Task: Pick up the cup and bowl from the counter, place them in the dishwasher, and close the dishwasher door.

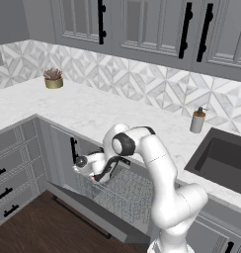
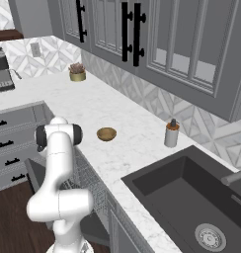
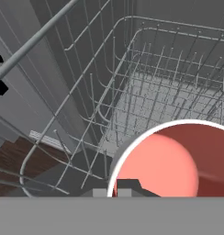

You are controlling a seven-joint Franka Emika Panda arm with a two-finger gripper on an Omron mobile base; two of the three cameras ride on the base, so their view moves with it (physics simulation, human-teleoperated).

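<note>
Over dishwasher rack, my gripper clamped on cup, cup not yet set down. Bowl waits on counter. Dishwasher door open; closing comes last.

The cup is showing a white rim and red-pink inside; the silver wire rack is gleaming behind it.

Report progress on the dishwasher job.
Done: nothing is stowed yet. In hand: the gripper has the cup over the dishwasher's rack. Left: release it, fetch the bowl from the counter, then close the open door.
</note>
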